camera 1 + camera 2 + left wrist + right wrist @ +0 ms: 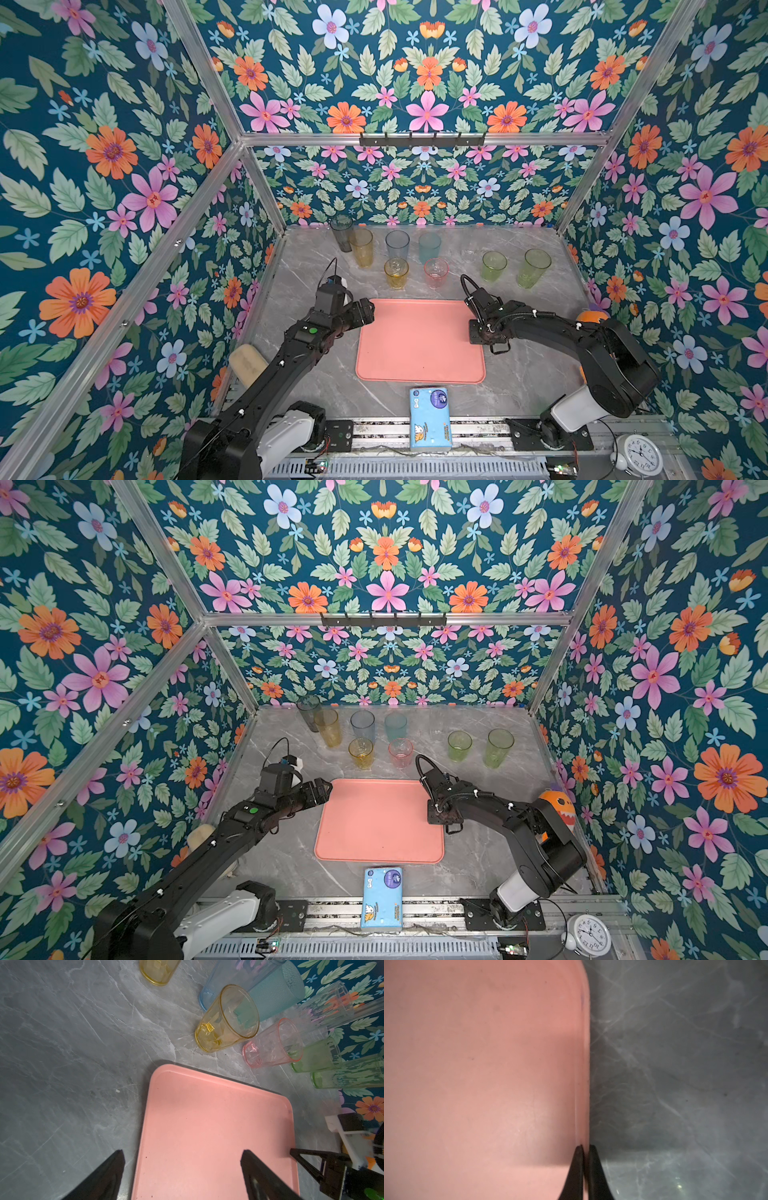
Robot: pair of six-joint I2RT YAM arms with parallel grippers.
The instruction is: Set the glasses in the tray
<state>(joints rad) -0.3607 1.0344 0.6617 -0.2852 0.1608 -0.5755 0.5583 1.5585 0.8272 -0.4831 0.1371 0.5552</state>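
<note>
The salmon-pink tray [419,340] lies flat in the middle of the marble table, with nothing on it. Behind it stand the glasses: smoky grey [341,237], amber [361,253], blue-grey [397,245], teal [429,247], short yellow [396,273], pink [436,273] and two green ones [494,266] [533,268]. A clear glass [324,1009] shows in the left wrist view. My left gripper [183,1153] hangs open over the tray's far left corner, holding nothing. My right gripper [585,1147] is shut on the tray's right rim [583,1084].
A blue tissue pack [430,417] lies at the front edge, just before the tray. A white alarm clock [640,455] sits at the front right, an orange toy [592,316] by the right wall and a beige object [247,363] by the left wall.
</note>
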